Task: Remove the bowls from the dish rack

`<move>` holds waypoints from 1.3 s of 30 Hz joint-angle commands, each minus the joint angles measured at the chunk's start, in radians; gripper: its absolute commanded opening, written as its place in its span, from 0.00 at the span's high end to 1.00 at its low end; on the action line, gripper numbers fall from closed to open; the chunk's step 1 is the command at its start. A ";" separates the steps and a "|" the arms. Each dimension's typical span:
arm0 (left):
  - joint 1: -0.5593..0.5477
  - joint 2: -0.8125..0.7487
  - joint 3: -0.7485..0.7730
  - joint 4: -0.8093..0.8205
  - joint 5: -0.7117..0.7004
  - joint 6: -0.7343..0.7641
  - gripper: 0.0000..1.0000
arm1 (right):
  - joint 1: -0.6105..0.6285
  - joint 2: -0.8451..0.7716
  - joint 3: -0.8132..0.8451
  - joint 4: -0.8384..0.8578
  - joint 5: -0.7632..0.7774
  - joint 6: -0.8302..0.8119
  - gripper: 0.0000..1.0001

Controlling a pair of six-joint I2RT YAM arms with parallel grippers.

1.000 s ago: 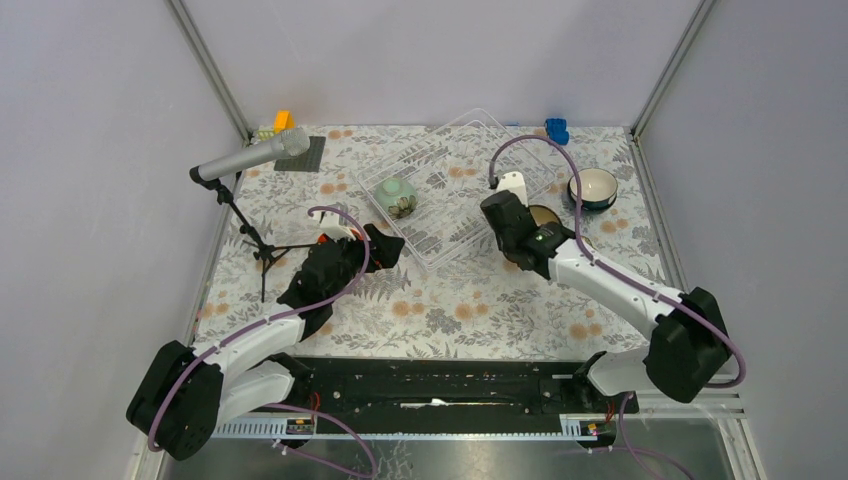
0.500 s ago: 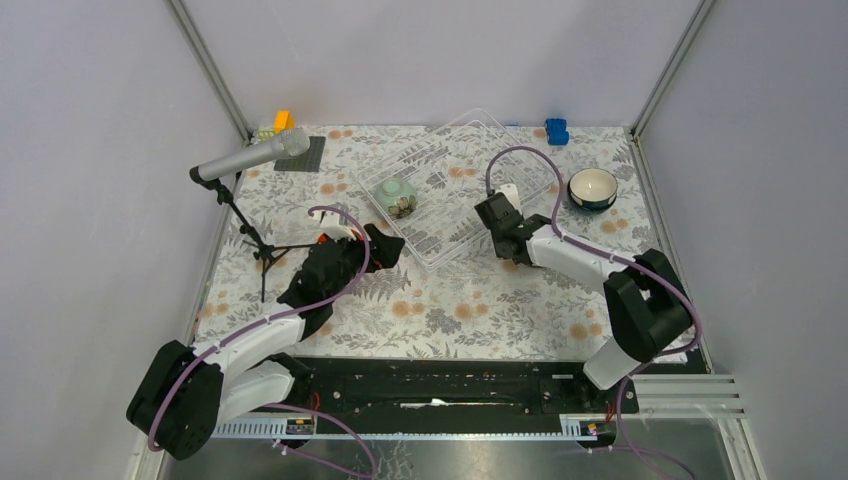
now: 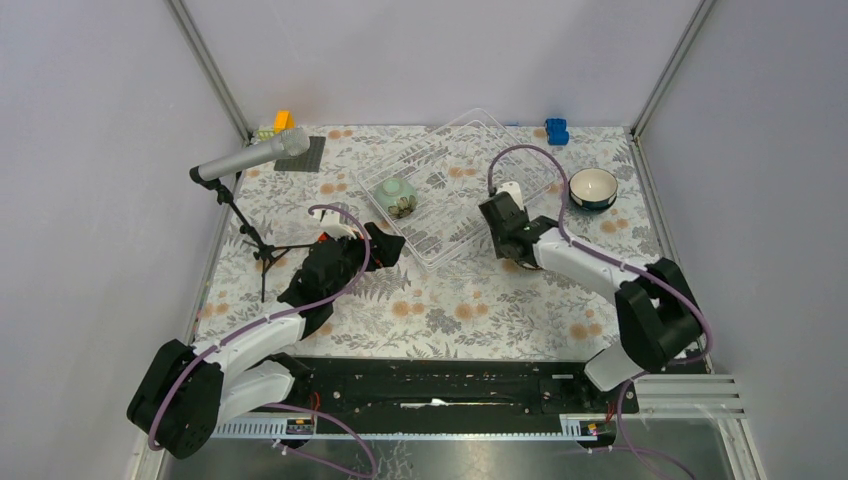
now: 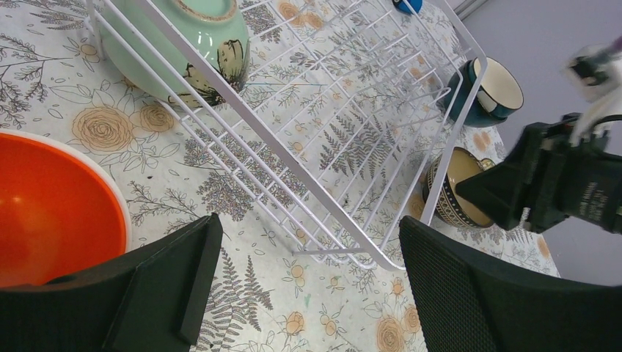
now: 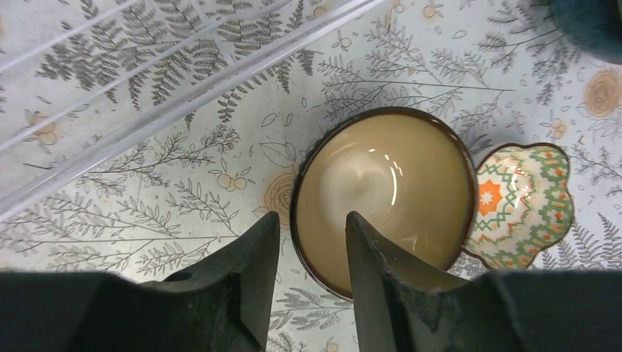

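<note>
The clear wire dish rack [image 3: 452,160] lies at the table's centre, holding a pale green bowl [image 3: 397,196] on its left side. A dark brown patterned bowl [image 5: 381,198] with a tan inside stands on the table just right of the rack's corner. My right gripper [image 5: 312,220] is open over its near rim, one finger outside and one inside, neither pressing it. A teal bowl [image 3: 592,187] sits further right. My left gripper [image 4: 304,286] is open above the table at the rack's near-left corner, with an orange bowl [image 4: 51,213] beside it.
A small scalloped patterned dish [image 5: 521,205] touches the brown bowl's right side. A microphone [image 3: 250,158] on a tripod stands at the left. A dark mat [image 3: 305,152], orange block [image 3: 283,120] and blue block [image 3: 556,130] lie along the back edge.
My right gripper has lowered the brown bowl to the table beside the rack and opened, letting go of its rim. The left arm has not moved.
</note>
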 commanded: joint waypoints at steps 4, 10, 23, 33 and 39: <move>-0.006 0.011 0.043 0.036 -0.017 0.015 0.04 | -0.003 -0.251 -0.045 0.023 -0.035 -0.061 0.49; -0.006 0.017 0.045 0.034 -0.026 0.023 0.05 | -0.003 -0.374 -0.034 0.141 -0.232 -0.092 0.37; -0.005 -0.025 0.036 -0.020 -0.186 0.004 0.04 | -0.004 0.150 0.521 0.206 -0.646 0.052 0.13; -0.006 -0.052 0.021 -0.013 -0.225 0.004 0.04 | -0.004 0.461 0.770 0.313 -0.543 0.166 0.00; -0.006 -0.051 0.022 -0.013 -0.216 0.006 0.04 | -0.004 0.523 0.731 0.394 -0.524 0.221 0.00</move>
